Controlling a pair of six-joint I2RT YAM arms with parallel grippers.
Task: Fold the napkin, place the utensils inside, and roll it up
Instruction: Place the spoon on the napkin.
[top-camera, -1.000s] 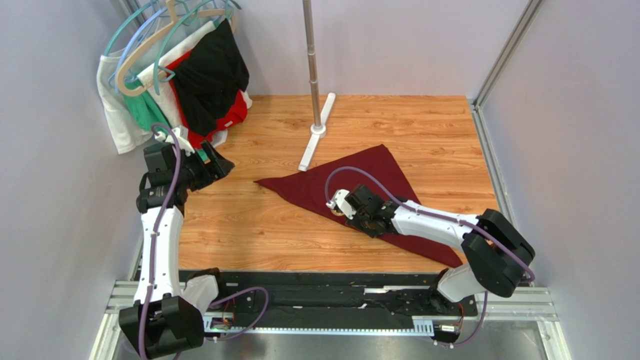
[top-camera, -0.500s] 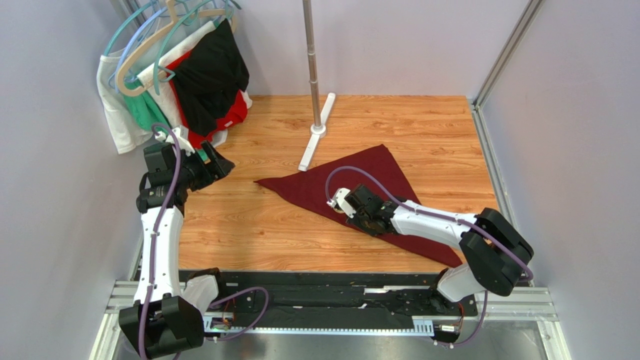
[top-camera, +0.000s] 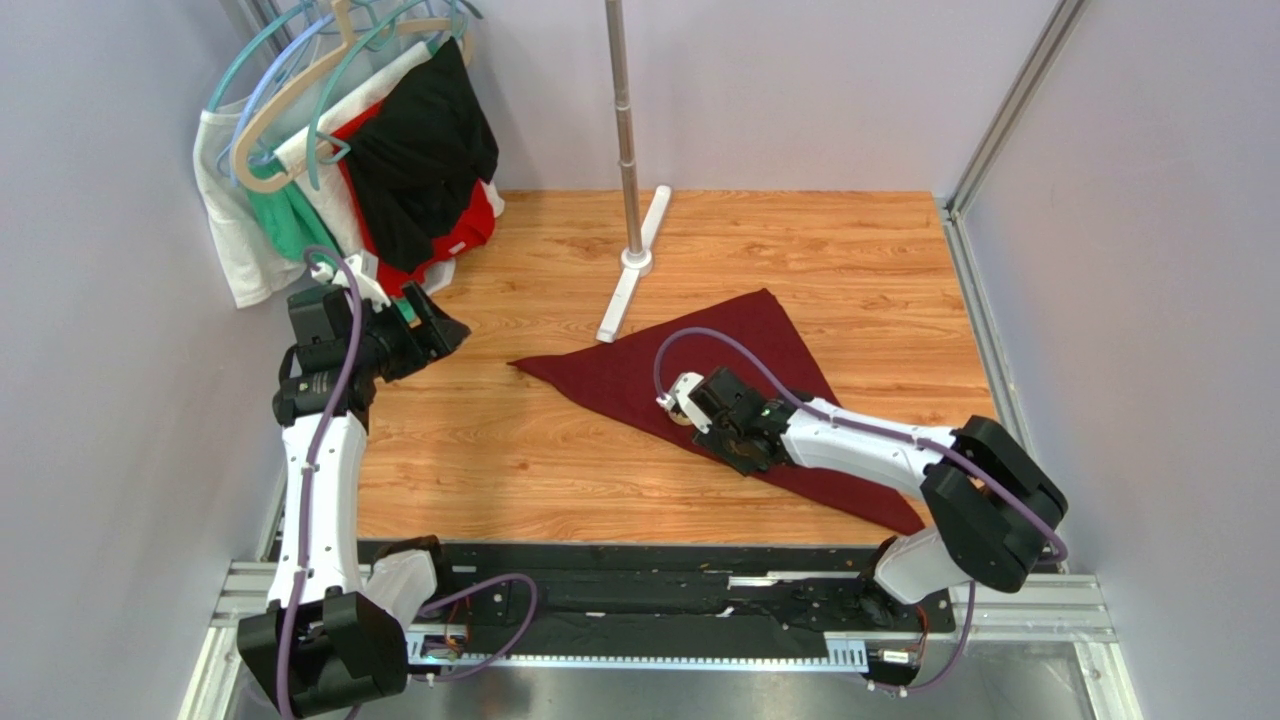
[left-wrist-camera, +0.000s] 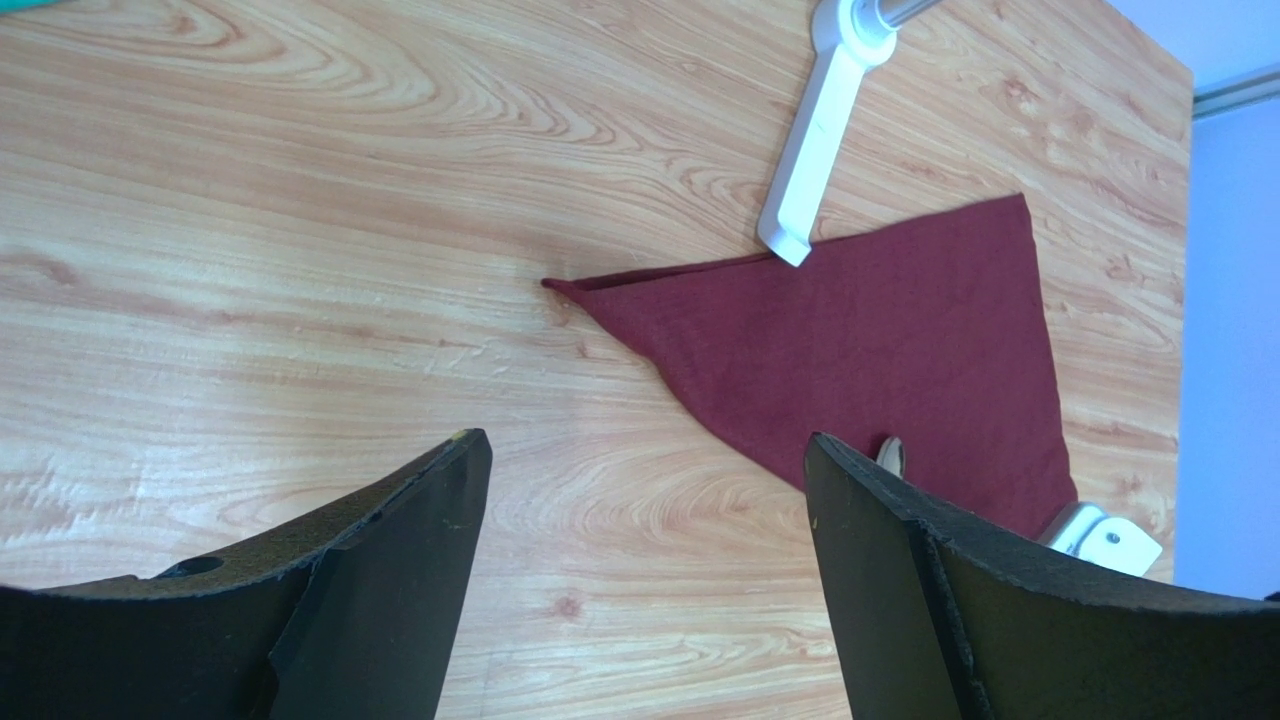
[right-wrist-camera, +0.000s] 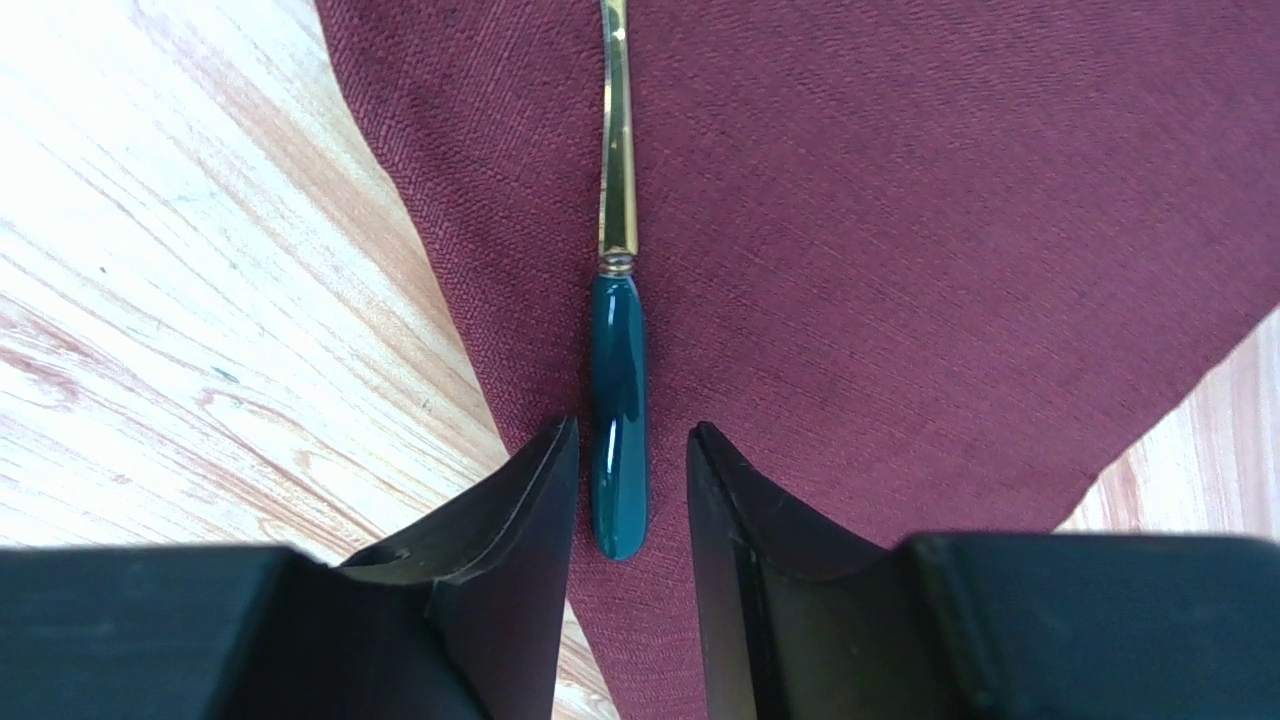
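The dark maroon napkin (top-camera: 736, 345) lies flat on the wooden table as a folded triangle, and also shows in the left wrist view (left-wrist-camera: 902, 330) and the right wrist view (right-wrist-camera: 932, 225). The spoon (right-wrist-camera: 616, 405) lies on the napkin near its left folded edge, dark handle towards me, gold neck running away. Its bowl tip peeks out in the left wrist view (left-wrist-camera: 890, 450). My right gripper (right-wrist-camera: 631, 443) sits low over the napkin (top-camera: 703, 425), jaws narrowly open astride the handle's end with a gap on each side. My left gripper (left-wrist-camera: 646, 450) is wide open and empty, raised at the far left (top-camera: 436, 330).
A white pole stand (top-camera: 631, 270) rests its foot at the napkin's far edge. Garments on hangers (top-camera: 361, 150) hang at the back left, behind my left arm. Walls close in on the table on both sides.
My right gripper has shifted very slightly to the right over the napkin. The left arm and the napkin have not moved.
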